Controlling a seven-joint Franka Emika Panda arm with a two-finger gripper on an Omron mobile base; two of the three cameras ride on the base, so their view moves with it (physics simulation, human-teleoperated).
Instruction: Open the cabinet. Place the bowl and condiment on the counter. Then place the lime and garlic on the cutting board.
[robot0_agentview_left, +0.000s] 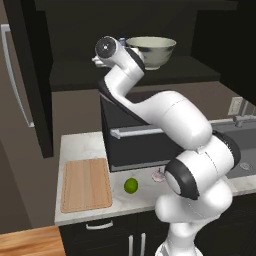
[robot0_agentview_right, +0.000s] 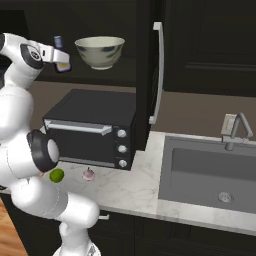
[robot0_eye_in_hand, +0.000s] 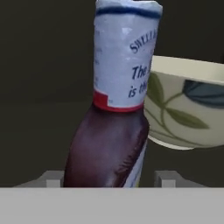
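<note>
Condiment (robot0_eye_in_hand: 109, 131) upright between the spread fingers of the tool (robot0_eye_in_hand: 107, 179), grip uncertain; bowl (robot0_eye_in_hand: 188, 109) just beside.

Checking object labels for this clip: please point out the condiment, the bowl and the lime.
condiment (robot0_eye_in_hand: 107, 148): hand view, on the dark purple body below the label.
bowl (robot0_agentview_right: 100, 52): right base view, on its outer side wall.
lime (robot0_agentview_left: 131, 186): left base view, on the middle of the green fruit.

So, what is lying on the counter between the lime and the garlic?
Nothing. In the right base view, the lime and the garlic sit apart in front of the black toaster oven, with only bare counter between them.
</note>
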